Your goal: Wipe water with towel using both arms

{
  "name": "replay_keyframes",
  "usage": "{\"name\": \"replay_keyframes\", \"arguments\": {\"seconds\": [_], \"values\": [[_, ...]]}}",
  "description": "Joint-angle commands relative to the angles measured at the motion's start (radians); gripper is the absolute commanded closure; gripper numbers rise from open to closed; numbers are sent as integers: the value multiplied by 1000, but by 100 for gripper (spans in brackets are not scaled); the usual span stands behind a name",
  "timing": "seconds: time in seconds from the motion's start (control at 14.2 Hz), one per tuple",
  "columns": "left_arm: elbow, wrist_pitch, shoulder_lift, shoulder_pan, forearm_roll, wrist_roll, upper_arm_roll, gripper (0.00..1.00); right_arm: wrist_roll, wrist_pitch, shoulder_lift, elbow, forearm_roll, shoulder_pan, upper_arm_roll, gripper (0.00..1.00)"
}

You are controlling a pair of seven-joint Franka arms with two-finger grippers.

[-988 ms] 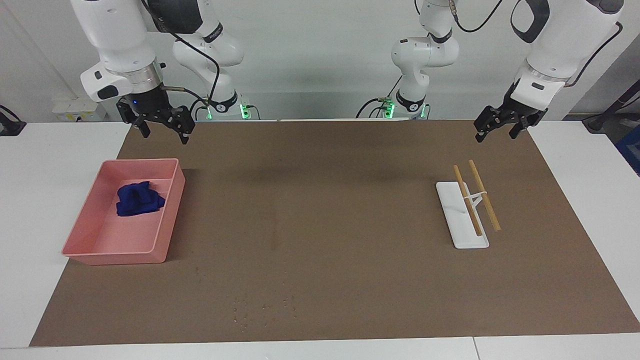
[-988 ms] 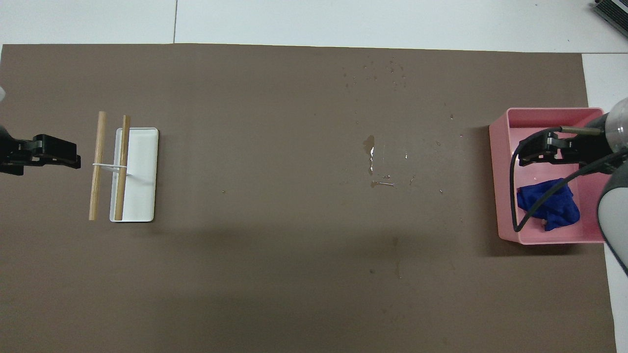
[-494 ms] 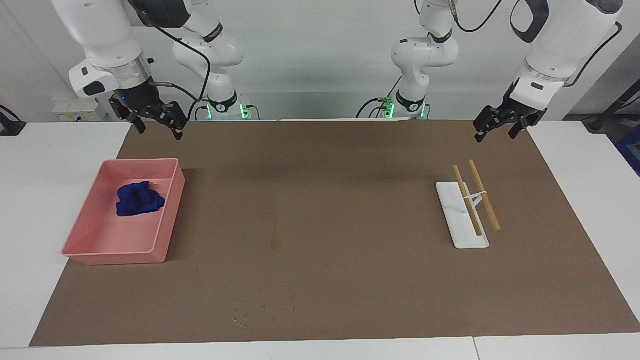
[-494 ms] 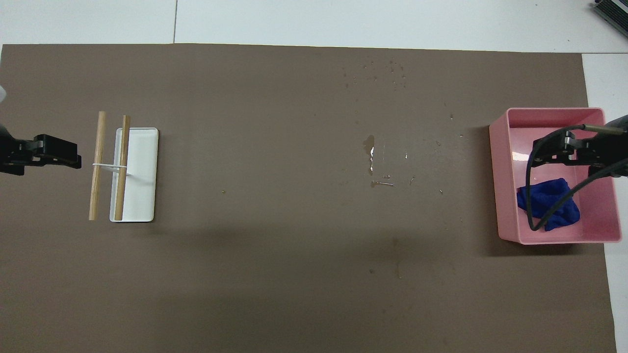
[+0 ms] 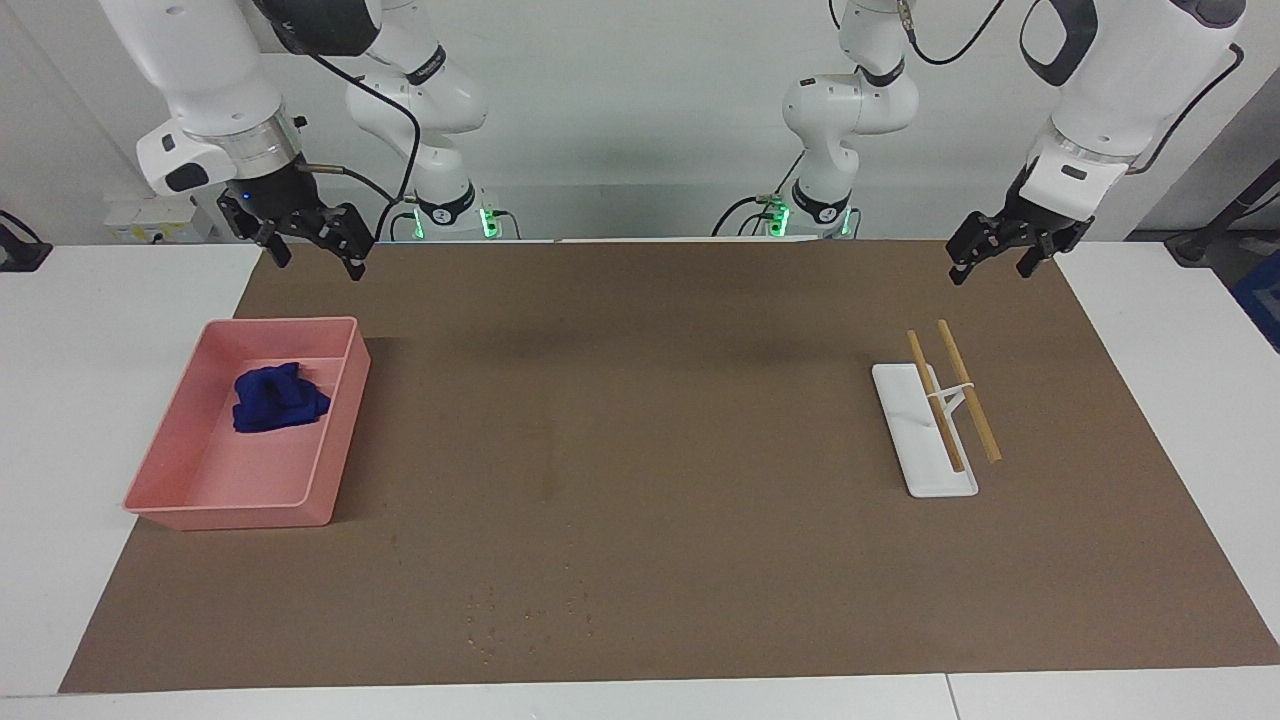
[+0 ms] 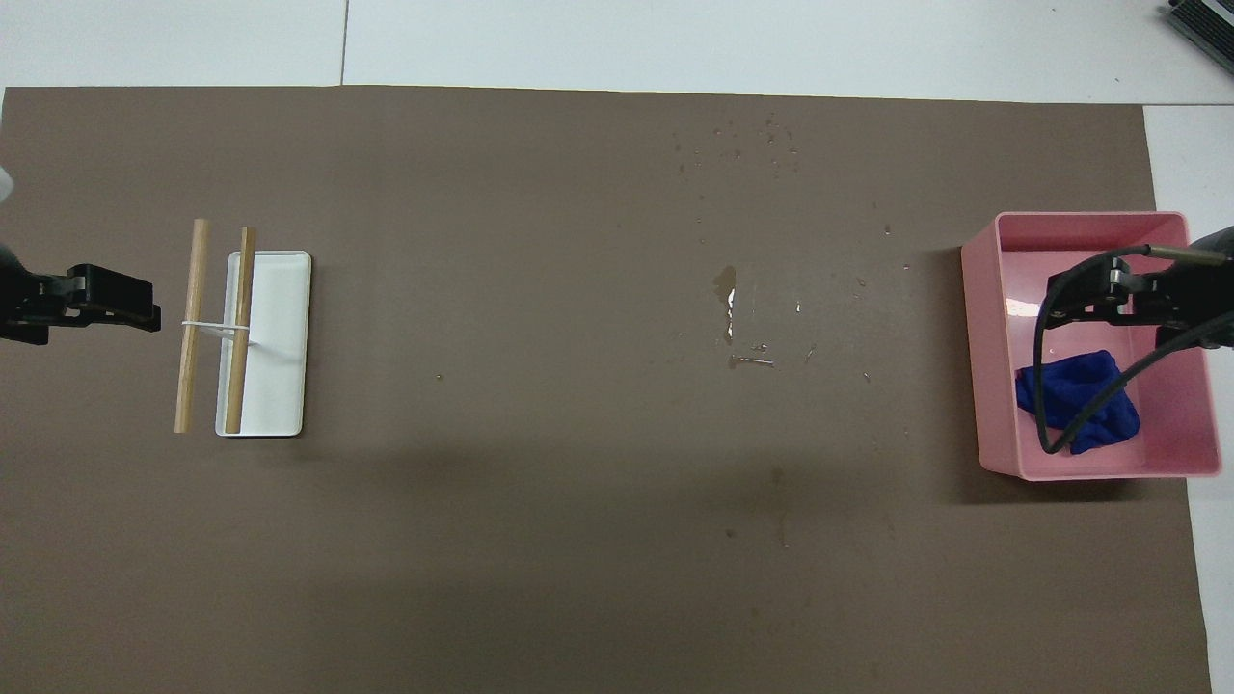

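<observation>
The blue towel (image 5: 278, 398) (image 6: 1116, 416) lies crumpled in a pink tray (image 5: 335, 440) (image 6: 974, 366) at the right arm's end of the mat. High over that tray, clear of the towel, my right gripper (image 5: 315, 262) (image 6: 1080, 304) hangs open and holds nothing. The water (image 6: 729, 308) (image 5: 548, 485) is a small glossy blotch with a thin streak near the mat's middle. My left gripper (image 5: 990, 272) (image 6: 125, 306) is open and waits in the air over the left arm's end of the mat.
A white flat tray (image 5: 925, 440) (image 6: 280, 337) with two wooden sticks (image 5: 968, 390) (image 6: 193, 328) bound by a band lies under the left gripper's side. Small droplets (image 5: 520, 610) (image 6: 742, 145) dot the mat farther from the robots than the blotch.
My right gripper has shifted a little toward the right arm's end of the table, then held still. The left arm, towel and water have not moved.
</observation>
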Motion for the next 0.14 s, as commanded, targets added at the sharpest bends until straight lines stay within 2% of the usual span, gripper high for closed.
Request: {"name": "replay_keyframes", "arguments": {"seconds": [0.0,0.07], "values": [[-33,14,-26,-12,-9,-14,9,0,-30,-1,-14,-22,15,-9,4,0],[-32,15,-26,-12,-9,-14,9,0,-37,0,-14,-22,15,-9,4,0]]}}
